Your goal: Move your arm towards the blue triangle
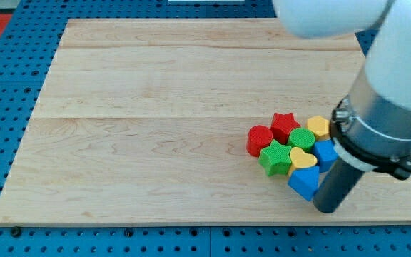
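The blue triangle (305, 183) lies at the bottom of a tight cluster of blocks at the board's lower right. My tip (327, 209) is on the board just right of and slightly below it, touching or nearly touching. The dark rod rises from there and hides part of a second blue block (325, 152), whose shape I cannot make out. Also in the cluster are a yellow heart (302, 158), a green star (275, 158), a green cylinder (301, 138), a red star (285, 126), a red cylinder (260, 139) and a yellow hexagon (318, 127).
The wooden board (155, 128) lies on a blue pegboard surface. The arm's large white and grey body (384, 107) fills the view's upper right and overhangs the board's right edge. The board's bottom edge is close below my tip.
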